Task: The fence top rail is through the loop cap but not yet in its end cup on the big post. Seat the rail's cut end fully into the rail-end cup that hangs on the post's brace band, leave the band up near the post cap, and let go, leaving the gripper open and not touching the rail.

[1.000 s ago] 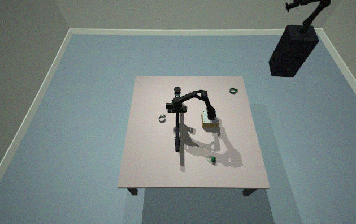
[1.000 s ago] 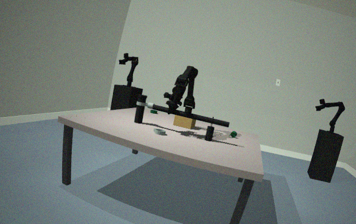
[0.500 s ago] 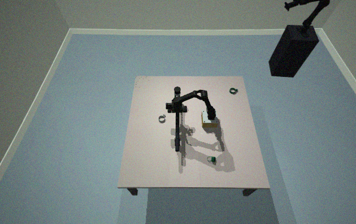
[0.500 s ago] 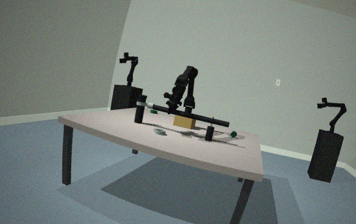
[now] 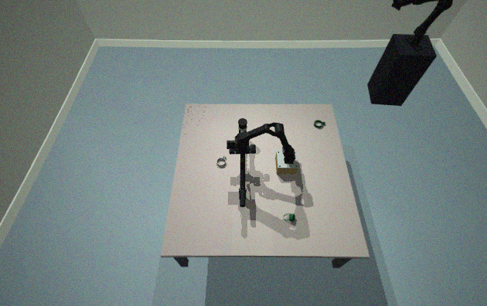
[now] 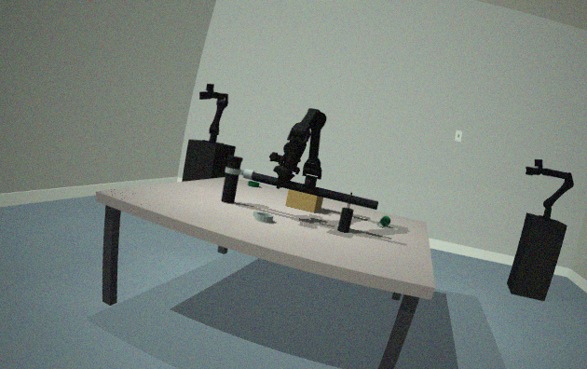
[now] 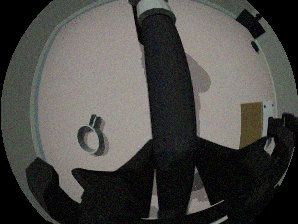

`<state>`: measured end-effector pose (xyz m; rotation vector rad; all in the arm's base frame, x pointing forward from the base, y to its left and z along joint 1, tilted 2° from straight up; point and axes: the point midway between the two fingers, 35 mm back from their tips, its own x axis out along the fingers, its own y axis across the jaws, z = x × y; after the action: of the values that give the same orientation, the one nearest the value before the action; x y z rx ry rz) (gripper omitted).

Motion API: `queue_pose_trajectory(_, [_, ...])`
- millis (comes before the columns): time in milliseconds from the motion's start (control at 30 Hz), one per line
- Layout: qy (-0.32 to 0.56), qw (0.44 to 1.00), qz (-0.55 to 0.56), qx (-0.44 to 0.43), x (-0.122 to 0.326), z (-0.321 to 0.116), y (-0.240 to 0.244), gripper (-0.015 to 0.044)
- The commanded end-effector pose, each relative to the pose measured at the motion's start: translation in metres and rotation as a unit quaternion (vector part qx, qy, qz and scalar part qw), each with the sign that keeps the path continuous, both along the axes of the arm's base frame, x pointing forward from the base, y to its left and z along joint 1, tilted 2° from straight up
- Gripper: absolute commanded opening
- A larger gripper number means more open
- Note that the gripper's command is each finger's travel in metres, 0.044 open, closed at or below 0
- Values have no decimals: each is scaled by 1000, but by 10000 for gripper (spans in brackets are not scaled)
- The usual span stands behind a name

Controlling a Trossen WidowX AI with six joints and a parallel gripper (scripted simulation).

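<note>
The black rail (image 5: 243, 170) (image 6: 334, 195) (image 7: 170, 75) runs from the big post (image 6: 229, 188) over the small post (image 6: 346, 221). Its far end meets the pale rail-end cup (image 6: 247, 174) (image 7: 153, 7) and appears inside the cup's rim; how deep cannot be told. The cup hangs on the pale brace band (image 6: 232, 170), up just under the post's black cap (image 5: 242, 122) (image 6: 234, 160). The thin loop cap (image 6: 349, 201) on the small post surrounds the rail. My gripper (image 6: 284, 181) (image 7: 171, 140) is shut on the rail, one finger on each side, between the posts.
The arm stands on a yellow box (image 5: 287, 171) (image 6: 304, 201) (image 7: 251, 125) beside the rail. A loose grey band (image 6: 264, 217) (image 7: 101, 137) lies on the rail's other side. A green ring (image 5: 322, 124) and a green fitting (image 5: 291, 217) (image 6: 385, 221) also lie on the table.
</note>
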<state>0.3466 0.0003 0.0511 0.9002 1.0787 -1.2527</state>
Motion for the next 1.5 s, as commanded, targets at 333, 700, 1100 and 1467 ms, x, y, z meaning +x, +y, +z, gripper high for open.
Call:
queue_pose_trajectory(333, [-1,1000,0,-4,2,4,-11,0])
queue_pose_trajectory(700, [-1,1000,0,-4,3,10,-15,0])
queue_pose_trajectory(1100, [-1,1000,0,-4,5,12,-20,0])
queue_pose_trajectory(1467, [-1,1000,0,-5,6,10,-26,0])
